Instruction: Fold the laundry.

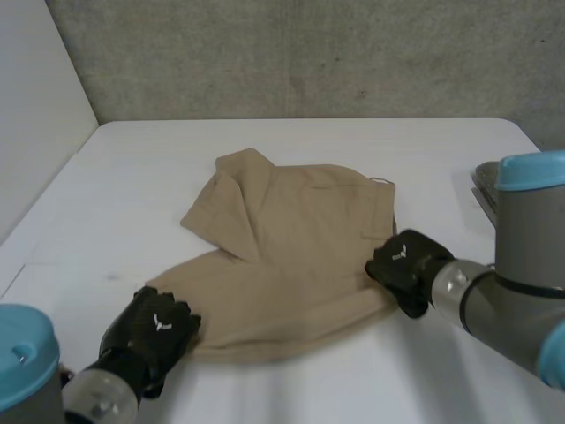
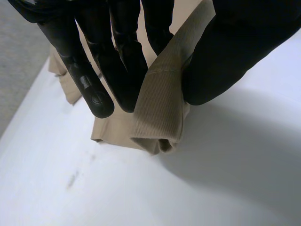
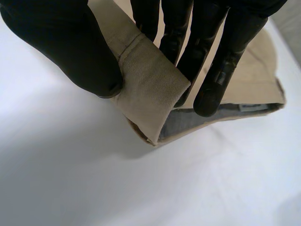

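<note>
Garment: I am looking at a tan garment (image 1: 291, 265) lying rumpled in the middle of the white table (image 1: 124, 194), with one flap doubled over on its far left side.
Left hand: my left hand (image 1: 157, 329) is sitting at the garment's near left corner. In its wrist view it is pinching a fold of the cloth between thumb and fingers.
Right hand: my right hand (image 1: 404, 265) is working at the garment's right edge. In its wrist view it is clamping a doubled hem between thumb and fingers, with the grey lining (image 3: 207, 123) showing just past the fingertips.
Arms: both are reaching in from the near side.
</note>
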Motion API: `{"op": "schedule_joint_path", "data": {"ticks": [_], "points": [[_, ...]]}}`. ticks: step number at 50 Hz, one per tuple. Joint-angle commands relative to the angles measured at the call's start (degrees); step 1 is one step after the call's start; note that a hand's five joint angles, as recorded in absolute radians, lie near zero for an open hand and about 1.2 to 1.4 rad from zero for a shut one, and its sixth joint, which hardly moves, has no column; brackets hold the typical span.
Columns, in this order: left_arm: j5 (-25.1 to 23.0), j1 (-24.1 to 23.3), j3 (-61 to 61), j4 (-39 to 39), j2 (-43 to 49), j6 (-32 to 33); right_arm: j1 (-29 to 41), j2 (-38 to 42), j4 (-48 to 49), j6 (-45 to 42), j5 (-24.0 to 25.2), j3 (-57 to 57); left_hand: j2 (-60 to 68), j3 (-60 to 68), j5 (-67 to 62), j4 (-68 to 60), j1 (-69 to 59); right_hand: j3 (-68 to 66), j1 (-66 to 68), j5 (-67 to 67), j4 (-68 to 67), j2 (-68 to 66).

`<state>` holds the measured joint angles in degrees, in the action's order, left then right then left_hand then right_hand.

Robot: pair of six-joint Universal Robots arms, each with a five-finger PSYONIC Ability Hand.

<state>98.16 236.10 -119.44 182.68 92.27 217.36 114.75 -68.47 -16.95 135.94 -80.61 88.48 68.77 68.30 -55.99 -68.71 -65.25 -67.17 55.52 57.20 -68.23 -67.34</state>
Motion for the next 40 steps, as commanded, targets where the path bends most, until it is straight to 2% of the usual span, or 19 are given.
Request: {"op": "schedule_joint_path", "data": {"ticks": [1,2,3,4,5,6,13,17,24,31,37,40], "points": [[-0.7,-6.3,-1.1,-9.1,-4.2,-0.3,-0.1,-5.4,-8.3,-12.0,-0.6,8.0,11.2,11.7,-14.0,-11.3,-14.7,-12.8,24.5,12.8,-11.8,-12.7],[-0.6,-7.1,-0.8,-9.6,-4.6,-0.3,-0.1,-5.6,-9.0,-12.3,-0.3,8.4,11.2,11.7,-14.0,-11.3,-14.7,-12.8,24.5,12.8,-11.8,-12.7],[-0.5,-8.0,0.0,-9.5,-4.9,-0.2,-0.1,-5.7,-9.2,-12.5,-0.3,8.6,-25.2,-24.7,22.4,25.2,21.7,-12.8,24.5,12.8,-11.8,-12.7],[-0.4,-7.9,0.5,-9.0,-4.9,-0.1,-0.3,-5.8,-8.5,-12.5,0.2,9.0,-44.6,-44.1,41.8,44.5,41.0,-12.8,24.5,12.8,-11.8,-12.7],[-0.4,-7.9,1.2,-8.3,-4.8,-0.1,-0.4,-5.9,-7.8,-12.3,0.2,9.3,-55.8,-55.3,53.0,55.7,52.2,-12.8,24.5,12.8,-11.8,-12.7],[-0.4,-7.6,2.0,-7.4,-4.7,-0.1,-0.3,-5.9,-6.9,-12.1,0.1,9.5,-57.4,-56.9,54.6,57.3,53.8,-12.8,24.5,12.8,-11.8,-12.7],[-1.1,-2.1,12.5,3.3,-0.2,-0.4,-0.2,-5.6,-0.1,-9.0,0.1,10.9,-56.9,-56.4,54.1,56.8,53.4,-12.8,24.5,12.8,-11.8,-12.7],[-5.1,1.6,19.5,7.0,7.3,-0.7,-0.2,-5.5,1.7,-6.8,0.3,11.4,-54.9,-54.4,52.1,54.8,51.3,-12.8,24.5,12.8,-11.8,-12.7],[-14.4,5.3,34.8,7.7,23.2,-3.8,-0.3,-5.4,5.3,-5.2,0.5,13.0,-49.0,-48.5,46.2,48.9,45.5,-12.8,24.5,12.8,-11.8,-12.7],[-15.9,8.5,49.9,7.1,37.4,-8.0,-0.4,-4.8,7.6,-5.0,0.5,14.5,-43.6,-43.1,40.8,43.5,40.1,-12.8,24.5,12.8,-11.8,-12.7],[-16.0,9.1,57.3,6.5,44.8,-7.9,-0.4,-4.4,8.6,-4.9,0.4,14.8,-40.9,-40.4,38.1,40.8,37.4,-12.8,24.5,12.8,-11.8,-12.7],[-16.1,9.2,60.1,5.2,47.4,-7.9,-0.5,-4.2,8.9,-4.9,0.5,14.9,-35.7,-35.2,32.9,35.6,32.2,-12.8,24.5,12.8,-11.8,-12.7]]}}
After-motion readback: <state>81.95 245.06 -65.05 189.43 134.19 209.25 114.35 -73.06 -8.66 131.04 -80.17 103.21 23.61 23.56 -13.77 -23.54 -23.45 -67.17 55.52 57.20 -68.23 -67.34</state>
